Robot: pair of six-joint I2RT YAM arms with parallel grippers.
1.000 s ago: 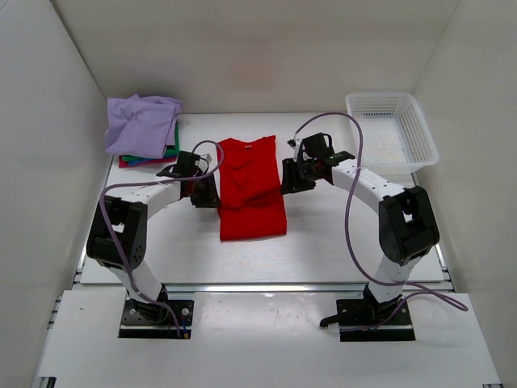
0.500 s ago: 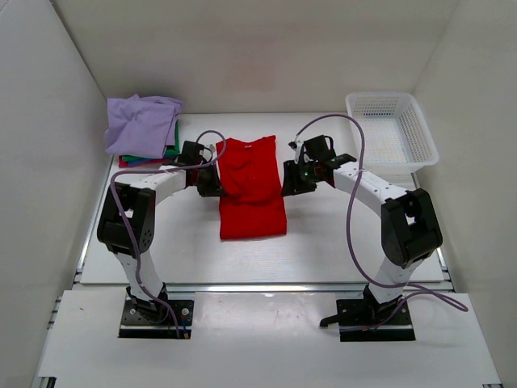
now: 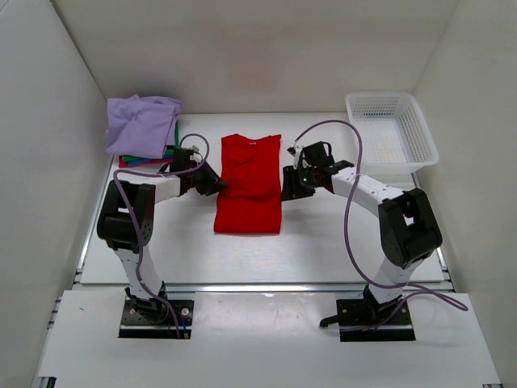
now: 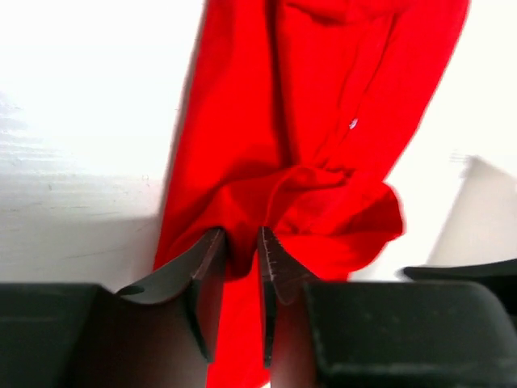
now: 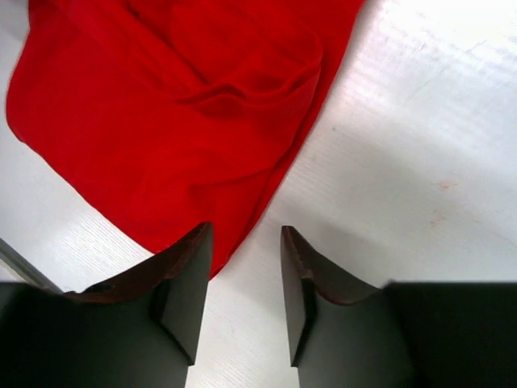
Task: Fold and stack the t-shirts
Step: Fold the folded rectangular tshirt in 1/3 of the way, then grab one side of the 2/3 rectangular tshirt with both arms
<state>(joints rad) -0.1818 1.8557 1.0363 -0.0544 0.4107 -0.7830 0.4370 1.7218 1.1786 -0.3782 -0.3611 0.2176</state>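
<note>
The bright red t-shirt [image 3: 250,182] lies mid-table as a long, narrow folded panel. My left gripper [image 3: 216,186] is at its left edge, jaws part open and opening around a bunched fold of the red cloth [image 4: 323,97]; the fold shows in the left wrist view [image 4: 240,242]. My right gripper [image 3: 289,184] is open at the shirt's right edge. In the right wrist view [image 5: 246,242] there is bare table between its fingers, and the shirt's edge [image 5: 178,97] lies by the left finger. A stack of folded shirts, with lavender [image 3: 141,121] on top of green and red, sits at the back left.
A white mesh basket [image 3: 392,129] stands at the back right. White walls enclose the table on three sides. Purple cables loop above both arms.
The left gripper has moved towards the back of the table along the shirt's left edge and closed on it, and is now opening again. The shirt's near end now lies slightly further left. The right gripper has shifted slightly towards the shirt.
</note>
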